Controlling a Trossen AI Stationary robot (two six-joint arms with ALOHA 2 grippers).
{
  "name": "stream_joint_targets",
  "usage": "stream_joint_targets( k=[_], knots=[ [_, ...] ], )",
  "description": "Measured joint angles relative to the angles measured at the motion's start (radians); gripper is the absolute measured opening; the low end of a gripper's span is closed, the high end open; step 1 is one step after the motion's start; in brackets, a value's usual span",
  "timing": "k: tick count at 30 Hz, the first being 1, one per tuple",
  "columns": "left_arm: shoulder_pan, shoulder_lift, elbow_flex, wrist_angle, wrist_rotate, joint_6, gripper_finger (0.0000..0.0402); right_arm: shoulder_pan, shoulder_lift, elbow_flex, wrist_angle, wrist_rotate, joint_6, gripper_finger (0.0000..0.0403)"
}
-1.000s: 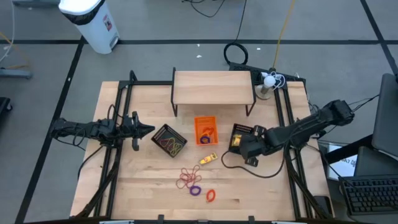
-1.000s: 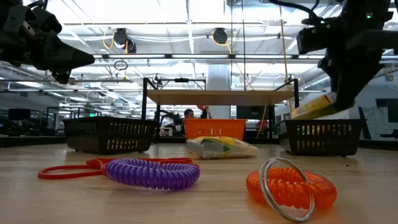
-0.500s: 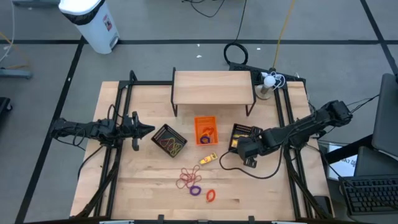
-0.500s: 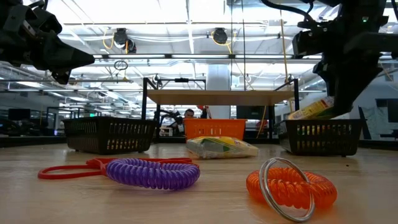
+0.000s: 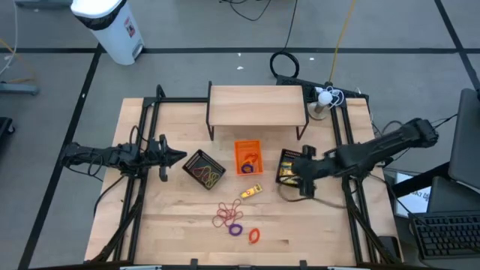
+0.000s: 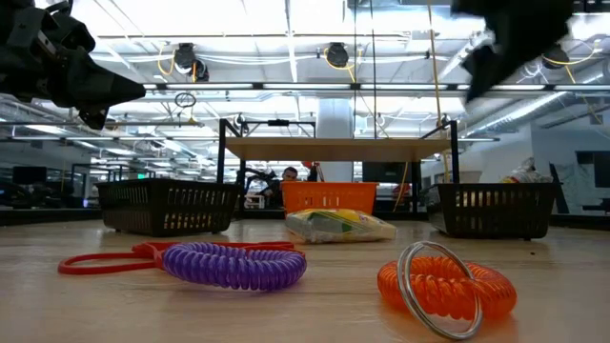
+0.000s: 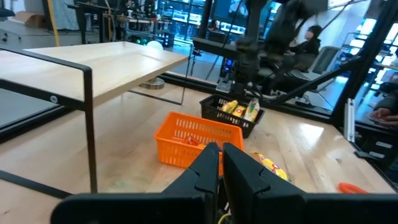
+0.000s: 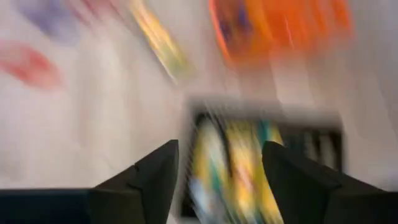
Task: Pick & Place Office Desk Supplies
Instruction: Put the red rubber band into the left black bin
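My right gripper (image 5: pixel 300 174) hangs open above the right black mesh tray (image 5: pixel 288 157), with nothing between its fingers. In that tray lie yellow packets (image 8: pixel 239 168); one shows over its rim (image 6: pixel 526 175) in the low view. Another yellow packet (image 5: pixel 251 192) lies on the table's middle. Nearer the front edge lie red rubber bands (image 5: pixel 224 216), a purple ring (image 5: pixel 236 229) and an orange ring (image 5: pixel 254 235). My left gripper (image 5: pixel 178 157) waits shut at the table's left, level, beside the left black mesh tray (image 5: pixel 204 169), which has rubber bands in it.
A small orange tray (image 5: pixel 248 156) stands between the two mesh trays. A wooden shelf on black legs (image 5: pixel 257 105) spans the far middle. Black frame rails (image 5: pixel 142 187) run along both sides. Bare wood lies at the front left and front right.
My right gripper lowered a yellow packet toward the right mesh tray, then opened and let it go. The packet now lies in the tray. The gripper has since risen and tipped back toward level.
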Motion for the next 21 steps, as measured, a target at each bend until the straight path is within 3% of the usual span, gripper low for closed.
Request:
stream_joint_targets(
  k=[4,7,9,14,21],
  knots=[
    [0.000,0.000,0.000,0.000,-0.016,0.007,0.0021,-0.056,-0.181,-0.110,0.343,-0.070,-0.083,0.0158],
    [0.000,0.000,0.000,0.000,-0.017,0.023,0.0021,-0.104,-0.284,-0.194,0.465,-0.082,-0.076,0.0075],
    [0.000,0.000,0.000,0.001,-0.030,0.022,0.0021,-0.131,-0.336,-0.248,0.529,-0.145,-0.082,0.0022],
    [0.000,0.000,0.000,0.001,-0.042,0.022,0.0021,-0.175,-0.482,-0.358,0.737,-0.173,-0.079,0.0011],
    [0.000,0.000,0.000,0.001,-0.042,0.022,0.0021,-0.205,-0.721,-0.421,0.775,-0.144,-0.130,0.0001]
  ],
)
